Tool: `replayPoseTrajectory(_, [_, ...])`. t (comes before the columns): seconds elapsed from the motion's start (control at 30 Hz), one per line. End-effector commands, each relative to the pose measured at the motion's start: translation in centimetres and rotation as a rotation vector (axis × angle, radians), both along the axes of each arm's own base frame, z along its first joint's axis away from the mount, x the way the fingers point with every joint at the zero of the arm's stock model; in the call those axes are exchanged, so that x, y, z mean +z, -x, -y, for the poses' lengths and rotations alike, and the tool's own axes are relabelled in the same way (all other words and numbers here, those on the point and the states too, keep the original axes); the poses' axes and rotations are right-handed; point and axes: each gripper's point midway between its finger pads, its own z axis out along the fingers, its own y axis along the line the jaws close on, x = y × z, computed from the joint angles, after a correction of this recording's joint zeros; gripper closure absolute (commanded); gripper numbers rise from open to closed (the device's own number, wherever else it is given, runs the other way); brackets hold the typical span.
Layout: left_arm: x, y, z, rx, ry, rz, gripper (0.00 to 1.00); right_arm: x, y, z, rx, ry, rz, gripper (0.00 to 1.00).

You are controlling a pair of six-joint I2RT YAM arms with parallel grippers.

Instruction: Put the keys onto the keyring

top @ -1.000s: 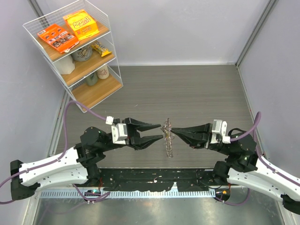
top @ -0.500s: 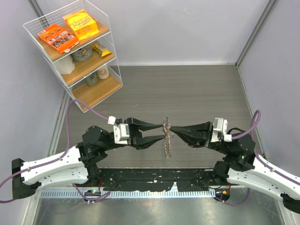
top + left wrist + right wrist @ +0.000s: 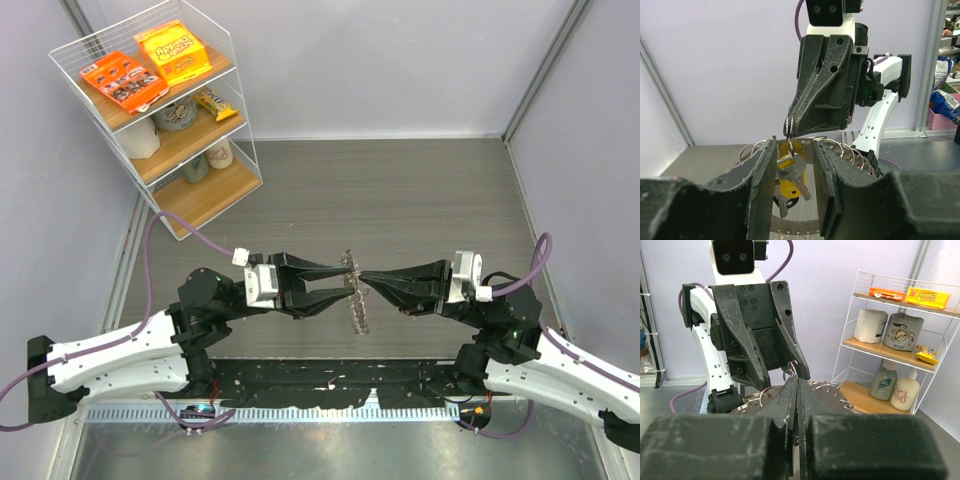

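Observation:
The keyring [image 3: 357,312], a silvery loop rimmed with small wire rings, hangs edge-on between the two arms. My right gripper [image 3: 360,277] is shut on a small wire ring at its top. In the left wrist view that pinched ring sits in the right gripper's tips [image 3: 791,132]. The keys [image 3: 794,177] dangle from it, silver ones, one with a black head, bunched with a yellow tag. My left gripper [image 3: 795,145] is open, one finger on each side of the keys with a gap to both. The keyring's [image 3: 845,150] wire loops show behind the fingers. In the right wrist view the keyring [image 3: 855,390] spreads behind the shut right gripper [image 3: 797,382].
A white wire shelf rack [image 3: 160,110] stands at the back left of the grey table, holding orange snack boxes, paper rolls and bottles. The same rack [image 3: 900,340] shows at the right of the right wrist view. Grey walls close in on both sides.
My left gripper has edged slightly right, its fingers astride the hanging keys, and its jaws have narrowed slightly. The right gripper has edged left, still shut, carrying the keyring with it.

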Motion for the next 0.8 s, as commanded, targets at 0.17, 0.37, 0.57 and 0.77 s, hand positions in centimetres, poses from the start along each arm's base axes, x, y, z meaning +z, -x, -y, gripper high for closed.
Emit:
replayPoseTrajectory(0.17, [3.50,0.49,-0.55,-0.013,0.092,0.044,0.64,3.54,1.13,0.75,0.028,-0.105,0.064,0.94])
replayPoseTrajectory(0.37, [3.46,0.41,-0.50,-0.010,0.090,0.042,0.74,3.56,1.24,0.63,0.033,-0.105,0.068,0.94])
replayPoseTrajectory(0.57, [3.47,0.25,-0.37,-0.005,0.087,0.038,0.83,3.50,1.42,0.42,0.044,-0.101,0.071,0.94])
replayPoseTrajectory(0.77, [3.26,0.16,0.14,-0.007,0.049,0.032,1.00,3.48,1.54,0.40,0.047,-0.101,0.072,0.94])
